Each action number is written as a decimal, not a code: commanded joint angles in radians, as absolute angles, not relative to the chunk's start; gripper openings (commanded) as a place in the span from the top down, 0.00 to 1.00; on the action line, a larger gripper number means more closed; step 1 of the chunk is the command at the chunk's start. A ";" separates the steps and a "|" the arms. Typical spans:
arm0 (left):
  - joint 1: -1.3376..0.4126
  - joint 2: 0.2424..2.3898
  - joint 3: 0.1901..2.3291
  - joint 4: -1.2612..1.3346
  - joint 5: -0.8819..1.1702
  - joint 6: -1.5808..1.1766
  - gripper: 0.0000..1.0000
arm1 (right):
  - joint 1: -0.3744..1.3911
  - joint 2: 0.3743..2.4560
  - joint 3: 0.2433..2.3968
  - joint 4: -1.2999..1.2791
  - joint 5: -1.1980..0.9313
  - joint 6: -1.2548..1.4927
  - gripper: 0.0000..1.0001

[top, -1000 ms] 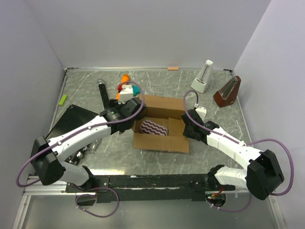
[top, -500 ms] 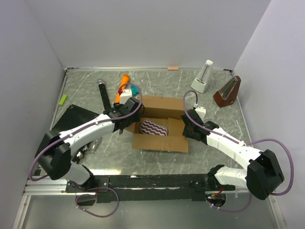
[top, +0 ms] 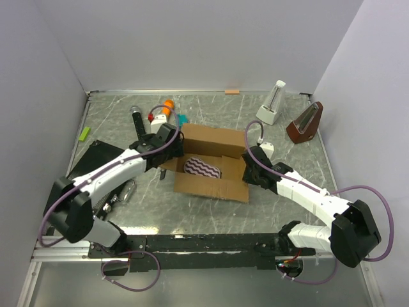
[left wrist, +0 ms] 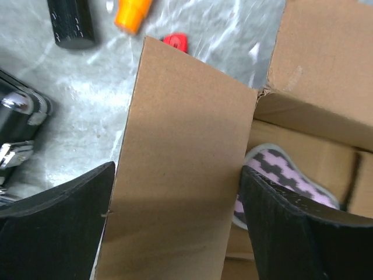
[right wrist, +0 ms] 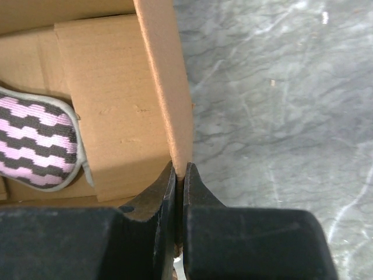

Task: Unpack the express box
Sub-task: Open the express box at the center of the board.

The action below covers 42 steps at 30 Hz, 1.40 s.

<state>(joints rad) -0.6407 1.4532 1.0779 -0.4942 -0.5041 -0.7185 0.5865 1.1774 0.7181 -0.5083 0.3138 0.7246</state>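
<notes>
Plainly, the risk lies in the one-sided hold. The express box (top: pixel 214 137) sits open in the middle of the table (top: pixel 192 217), between the arms. The right gripper (right wrist: pixel 179 175) is pinched tight on the thin top edge of its right wall, while the left gripper (left wrist: pixel 178 169) stands spread wide astride the left flap (left wrist: pixel 180 128), holding nothing. A pull from the right could drag or tip the light box, crease the cardboard, or spill the zigzag pouch (left wrist: pixel 280 181) inside.

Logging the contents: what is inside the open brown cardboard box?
One pink-and-black zigzag fabric pad with grey edging lies flat on the brown cardboard box floor. Anything beneath the pad is covered, and a raised flap hides one end of the interior.
</notes>
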 commanded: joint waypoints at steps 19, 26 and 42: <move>-0.647 1.086 1.143 -0.178 -0.056 -0.637 0.29 | 0.586 1.229 0.747 -0.541 0.339 0.733 1.00; -0.782 1.244 1.178 -0.354 -0.216 -0.641 0.34 | 0.586 1.232 0.755 -0.546 0.337 0.735 1.00; -0.781 1.336 1.095 -0.480 -0.472 -0.707 0.19 | 0.587 1.216 0.733 -0.534 0.334 0.738 1.00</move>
